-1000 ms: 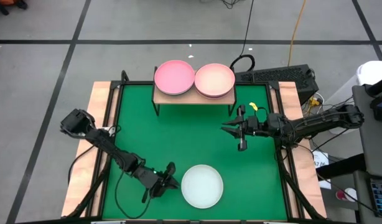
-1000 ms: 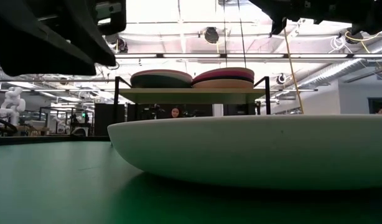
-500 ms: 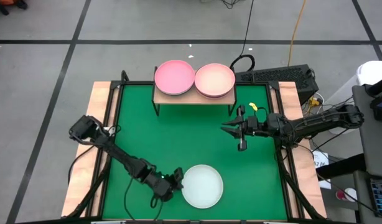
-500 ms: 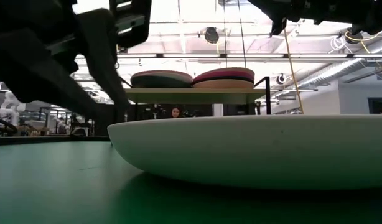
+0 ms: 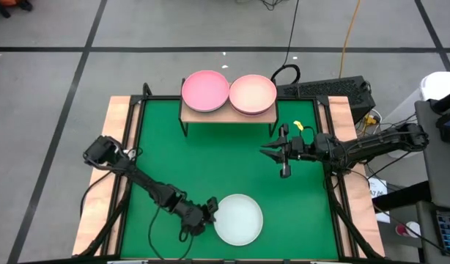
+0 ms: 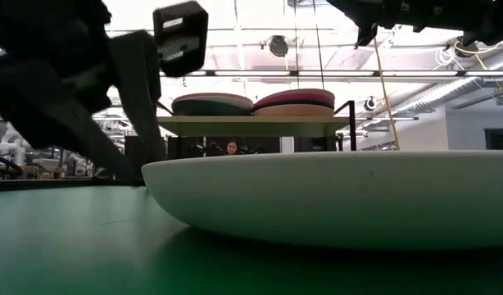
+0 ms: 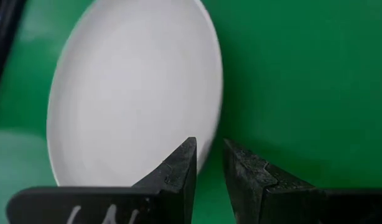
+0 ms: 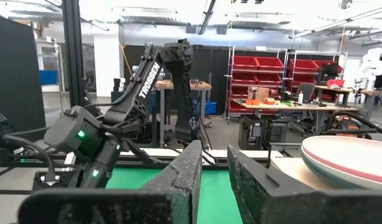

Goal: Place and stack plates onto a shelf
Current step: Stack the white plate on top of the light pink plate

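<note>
My left claw is low over the green surface, at the near edge, right at the left rim of the pale mint-white plate. In the left wrist view its two fingers stand with only a narrow gap between them, and the rim of the plate is just in front of the tips; I see nothing held between them. Whether the tips already touch the rim, I cannot tell. In the low view the left claw is dark and close to the camera, beside the big pale plate that lies flat on the surface.

My right claw hangs above the right part of the surface, well apart from the plate, pointing toward the middle. Its fingers are also nearly together, with a thin slit between them, and they hold nothing.

The shelf stands at the far edge of the surface. On it are two stacks of plates side by side, touching: the left stack has a stronger pink plate on top, the right stack a pale pink one. In the low view I see darker plates under the left top one
</note>
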Robot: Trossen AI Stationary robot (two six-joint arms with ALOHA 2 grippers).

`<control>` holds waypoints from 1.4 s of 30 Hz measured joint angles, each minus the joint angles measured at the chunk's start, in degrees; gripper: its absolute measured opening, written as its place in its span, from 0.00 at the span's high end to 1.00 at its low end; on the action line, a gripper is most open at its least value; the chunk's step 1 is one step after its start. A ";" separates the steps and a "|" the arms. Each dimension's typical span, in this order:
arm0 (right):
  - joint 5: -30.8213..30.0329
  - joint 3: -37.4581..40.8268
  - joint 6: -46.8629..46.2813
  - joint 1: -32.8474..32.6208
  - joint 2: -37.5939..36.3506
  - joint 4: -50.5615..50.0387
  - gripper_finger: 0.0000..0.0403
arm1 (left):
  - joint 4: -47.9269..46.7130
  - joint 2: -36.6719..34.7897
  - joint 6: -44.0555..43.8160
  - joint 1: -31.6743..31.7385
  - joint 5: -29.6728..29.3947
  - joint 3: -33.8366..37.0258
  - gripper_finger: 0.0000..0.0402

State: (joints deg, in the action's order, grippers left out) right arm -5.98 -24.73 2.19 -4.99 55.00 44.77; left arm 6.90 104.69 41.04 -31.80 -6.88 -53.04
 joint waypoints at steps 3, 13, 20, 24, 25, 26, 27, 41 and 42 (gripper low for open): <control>0.00 0.00 -0.01 0.00 0.00 0.00 0.84 | 0.54 0.75 0.46 0.30 0.53 -0.02 0.79; -0.20 0.02 0.03 0.00 0.00 -0.25 0.84 | 1.79 2.40 1.46 1.79 0.89 0.00 0.80; -0.22 0.02 0.03 0.00 0.00 -0.42 0.84 | 3.09 4.02 0.29 2.60 0.90 -0.05 0.90; -0.22 0.02 0.01 0.00 0.00 -0.44 0.84 | 3.73 3.89 -2.33 3.33 0.20 -0.08 0.97; -0.22 0.02 0.01 0.00 0.00 -0.42 0.84 | 3.76 3.91 -2.12 3.40 0.01 -0.02 0.97; -0.22 0.02 0.01 0.00 -0.02 -0.42 0.84 | 3.98 3.91 -2.12 3.31 -0.66 -0.02 0.97; -0.22 0.02 0.02 0.00 0.00 -0.43 0.84 | 3.91 3.75 -2.12 3.29 -0.95 -0.02 0.97; -0.22 0.04 0.01 0.00 -0.02 -0.33 0.84 | -16.81 -13.47 -0.75 5.91 -15.18 0.09 0.97; -0.22 0.02 0.01 0.00 -0.04 -0.28 0.84 | -18.66 -14.86 -0.81 6.60 -16.14 0.09 0.97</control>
State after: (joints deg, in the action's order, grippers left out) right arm -6.20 -24.71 2.20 -4.99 54.96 44.49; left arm -11.76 89.83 40.23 -25.20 -23.02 -52.95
